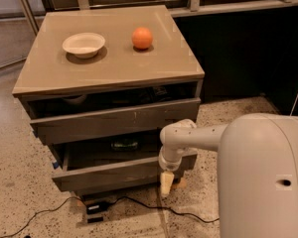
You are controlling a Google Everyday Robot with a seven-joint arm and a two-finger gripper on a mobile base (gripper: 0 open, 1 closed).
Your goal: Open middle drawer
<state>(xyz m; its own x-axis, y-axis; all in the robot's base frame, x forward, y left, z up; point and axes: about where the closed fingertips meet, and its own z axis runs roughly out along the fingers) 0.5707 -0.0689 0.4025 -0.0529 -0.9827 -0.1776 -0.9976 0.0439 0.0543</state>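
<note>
The middle drawer stands pulled out beyond the worktop's front edge, bare floor before it — the gripper hangs at its front's right end, under the worktop's front-right corner, gaping or closed I cannot tell

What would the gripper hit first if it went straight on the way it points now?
The gripper points down at the front of the middle drawer. It would probably meet the speckled floor first, though depth is unclear.
</note>
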